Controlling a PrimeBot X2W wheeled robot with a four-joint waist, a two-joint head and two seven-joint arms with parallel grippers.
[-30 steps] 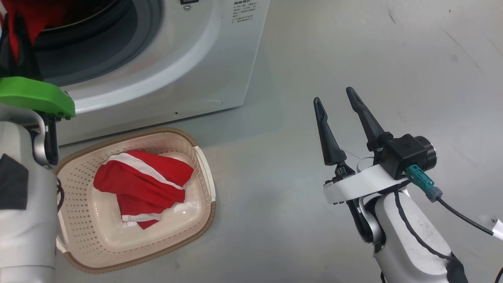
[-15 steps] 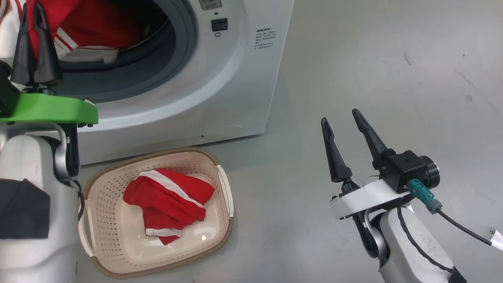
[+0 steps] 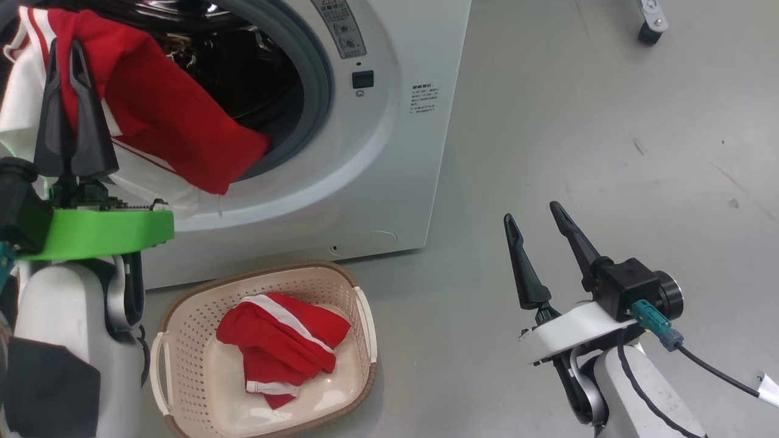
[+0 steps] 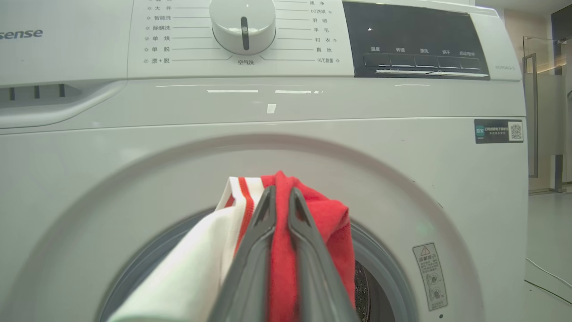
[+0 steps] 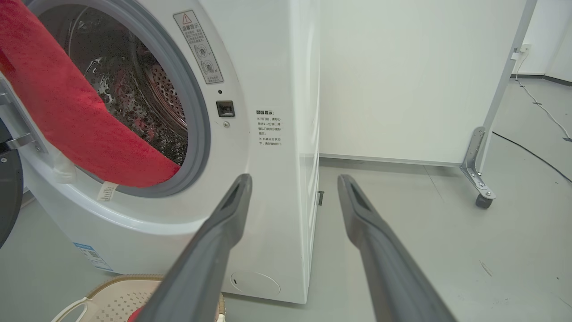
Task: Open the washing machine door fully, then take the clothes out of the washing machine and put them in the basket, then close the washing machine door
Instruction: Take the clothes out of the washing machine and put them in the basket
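**Spotter:** Head cam has tipped up since a sec ago, so the washer (image 3: 401,152) & basket (image 3: 292,271) sit lower in view. That's the cam, not the things. The real change is that the red garment (image 3: 176,134) has come further out of the drum (image 3: 255,79) w/ your L gripper (image 3: 64,45).

**Operator:** Grip?

**Spotter:** Your L jaws are pressed together, pinching the garment's top fold, w/ red & white cloth on either side. Your R gripper (image 3: 530,213) is spread wide & holds nothing, over bare floor (image 3: 578,121) to the washer's right.

**Operator:** How far along?

**Spotter:** The door (image 5: 8,197) looks swung open. You get a dark edge at far left of the R wrist view, and the garment hangs across the open drum mouth. A first garment (image 3: 280,340) already lies in the basket, on the floor just in front of the washer. Yours is partway out, its low end resting on the grey seal (image 3: 316,79). By my read you still have to carry it to the basket, check the drum and shut the door. Can't tell if more is inside.

**Operator:** Which way does it run?

**Spotter:** Long axis is diagonal in the head view, from your pinch at upper left down-right to a red tip at the seal's lower rim. Its white part hangs down the washer front beside your L wrist.
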